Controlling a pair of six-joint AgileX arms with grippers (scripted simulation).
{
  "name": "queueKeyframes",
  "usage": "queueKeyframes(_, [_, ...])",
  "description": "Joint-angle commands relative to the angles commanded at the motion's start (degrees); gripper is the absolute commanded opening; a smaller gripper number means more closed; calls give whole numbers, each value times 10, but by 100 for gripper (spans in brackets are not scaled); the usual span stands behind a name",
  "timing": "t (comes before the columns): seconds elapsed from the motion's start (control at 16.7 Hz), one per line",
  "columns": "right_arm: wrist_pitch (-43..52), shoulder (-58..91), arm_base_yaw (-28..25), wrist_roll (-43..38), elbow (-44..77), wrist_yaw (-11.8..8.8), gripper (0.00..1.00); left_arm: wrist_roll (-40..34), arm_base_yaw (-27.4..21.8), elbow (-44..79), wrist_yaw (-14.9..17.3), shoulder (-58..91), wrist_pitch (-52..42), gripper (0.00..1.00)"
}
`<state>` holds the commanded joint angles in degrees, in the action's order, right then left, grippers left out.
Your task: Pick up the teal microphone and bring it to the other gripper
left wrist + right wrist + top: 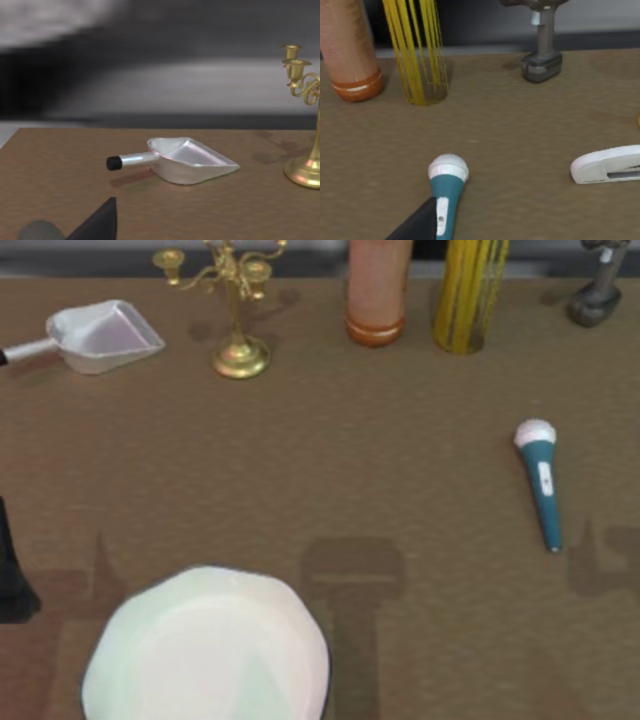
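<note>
The teal microphone (540,483) lies flat on the brown table at the right, its whitish head toward the back and its white switch patch facing up. In the right wrist view the microphone (446,197) lies just ahead of my right gripper (464,233). One black finger (420,222) sits beside the handle, and the gripper is open and holds nothing. My right gripper is outside the top view; only shadows fall at the right edge. My left arm (12,580) is parked at the left edge. One of its black fingers (102,222) shows, open over bare table.
Along the back stand a silver scoop (105,335), a gold candelabra (238,310), an orange-pink bottle (377,290), a tall yellow cylinder (468,295) and a grey drill (598,295). A white plate (205,650) sits at the front. A white stapler (607,164) lies near the microphone.
</note>
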<state>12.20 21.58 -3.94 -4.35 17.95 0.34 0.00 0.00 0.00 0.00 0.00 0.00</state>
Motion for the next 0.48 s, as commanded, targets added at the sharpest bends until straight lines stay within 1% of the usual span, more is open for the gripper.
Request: queueKeyframes(0.48, [231,470,-68,-76,309,10,100,0,0,0,0,0,0,100])
